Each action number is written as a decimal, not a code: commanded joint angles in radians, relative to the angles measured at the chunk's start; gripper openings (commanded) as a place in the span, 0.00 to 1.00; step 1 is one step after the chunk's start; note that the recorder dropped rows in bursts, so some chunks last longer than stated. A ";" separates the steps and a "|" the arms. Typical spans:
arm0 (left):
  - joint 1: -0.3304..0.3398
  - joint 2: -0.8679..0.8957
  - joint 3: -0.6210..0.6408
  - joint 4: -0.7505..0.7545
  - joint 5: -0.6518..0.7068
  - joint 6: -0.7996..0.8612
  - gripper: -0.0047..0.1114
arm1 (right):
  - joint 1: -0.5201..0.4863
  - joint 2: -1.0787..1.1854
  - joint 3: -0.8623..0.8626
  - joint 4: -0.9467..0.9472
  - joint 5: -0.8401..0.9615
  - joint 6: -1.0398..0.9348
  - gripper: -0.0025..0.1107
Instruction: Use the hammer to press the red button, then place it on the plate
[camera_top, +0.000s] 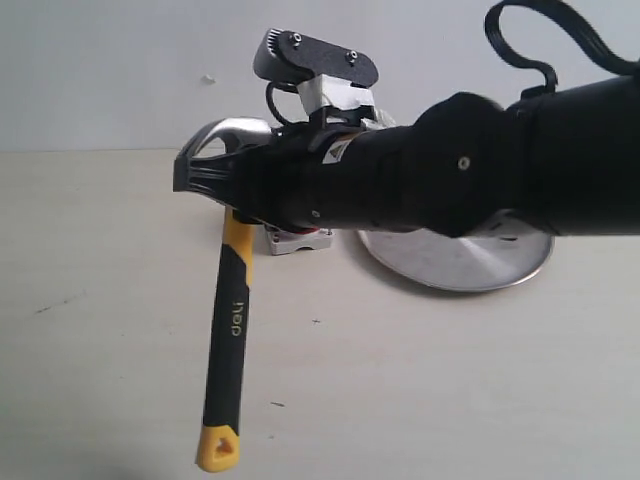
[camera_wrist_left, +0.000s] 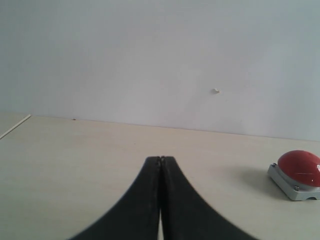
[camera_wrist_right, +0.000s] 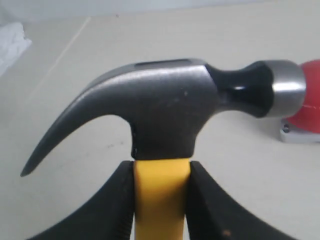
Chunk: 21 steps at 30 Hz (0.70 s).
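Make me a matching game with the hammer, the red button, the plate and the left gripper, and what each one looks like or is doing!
1 hammer
2 red button
3 plate
4 left gripper

A shut, holding nothing
B sits on a grey base
C clamped in the right gripper
D silver and shiny

Pairs: 1-C, 2-B, 3-D, 4-A

exterior close on my right arm (camera_top: 480, 170), left wrist low over table (camera_wrist_left: 75, 165), right wrist tight on hammer (camera_wrist_right: 165, 110), both see red button (camera_wrist_left: 299, 167)

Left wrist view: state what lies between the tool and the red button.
Only bare table separates left tool from red button, in the left wrist view.
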 joint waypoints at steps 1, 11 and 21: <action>0.001 -0.005 -0.002 -0.004 -0.013 0.001 0.04 | 0.037 -0.018 0.037 -0.058 -0.258 0.135 0.02; 0.001 -0.005 -0.002 -0.004 -0.013 0.001 0.04 | 0.047 0.006 0.138 -0.534 -0.616 0.703 0.02; 0.001 -0.005 -0.002 -0.004 -0.013 0.001 0.04 | 0.047 0.011 0.257 -0.733 -0.778 0.902 0.02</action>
